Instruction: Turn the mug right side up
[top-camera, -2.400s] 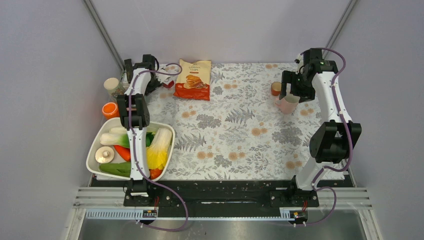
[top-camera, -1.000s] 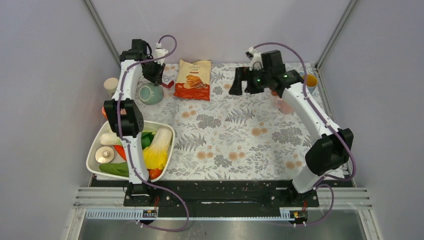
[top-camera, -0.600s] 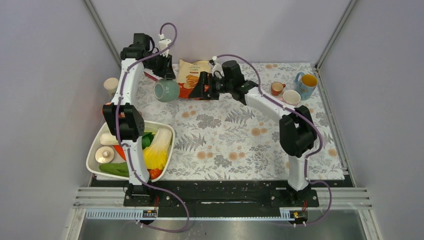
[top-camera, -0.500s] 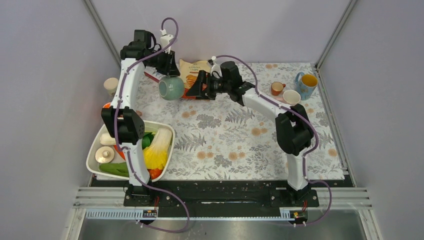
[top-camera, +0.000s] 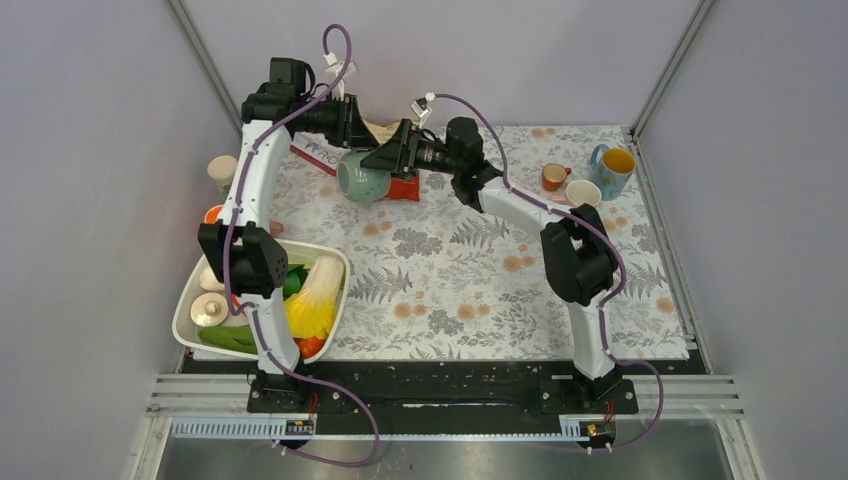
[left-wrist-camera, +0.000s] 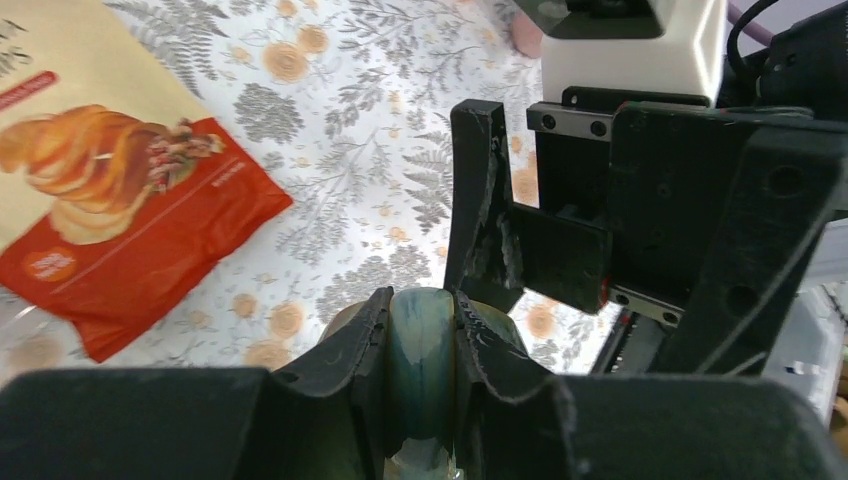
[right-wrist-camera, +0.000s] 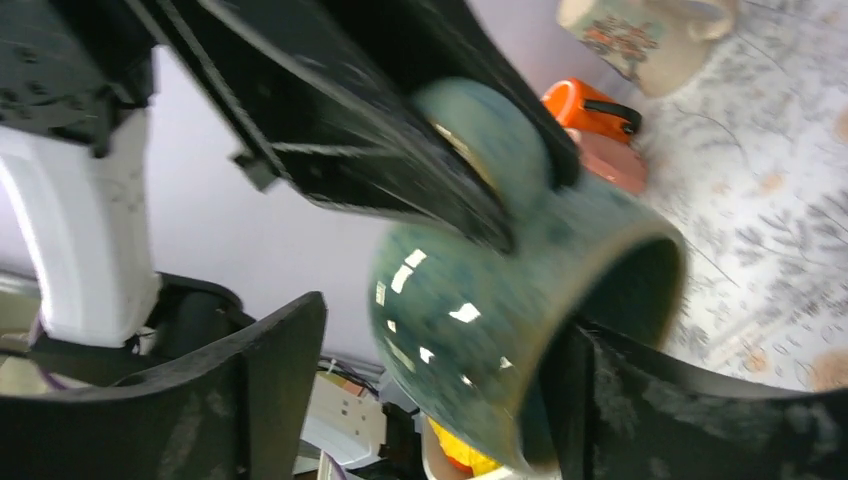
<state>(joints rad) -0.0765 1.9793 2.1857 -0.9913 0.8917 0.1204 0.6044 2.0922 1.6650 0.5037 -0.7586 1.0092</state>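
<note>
The green mug (top-camera: 360, 178) hangs in the air over the far left part of the floral tablecloth (top-camera: 480, 270), just above the near edge of the red chip bag (left-wrist-camera: 110, 190). It is tipped on its side, neither upright nor fully inverted, and the right wrist view looks partly into its dark mouth. The left gripper (top-camera: 348, 138) reaches in from the far side, its fingers (left-wrist-camera: 350, 350) clamped tight on the mug's handle (left-wrist-camera: 420, 365). The right gripper (top-camera: 388, 160) meets it from the right, jaws spread wide with its fingers (right-wrist-camera: 270, 390) on either side of the mug body; a gap shows between one finger and the glaze, while the other finger sits close against the rim, and contact there cannot be told. Beyond the mug, the right wrist view shows an orange cup (right-wrist-camera: 590, 105) and a beige patterned mug (right-wrist-camera: 640, 35) on the cloth. A white basin (top-camera: 190, 300) of vegetables sits at the near left
</note>
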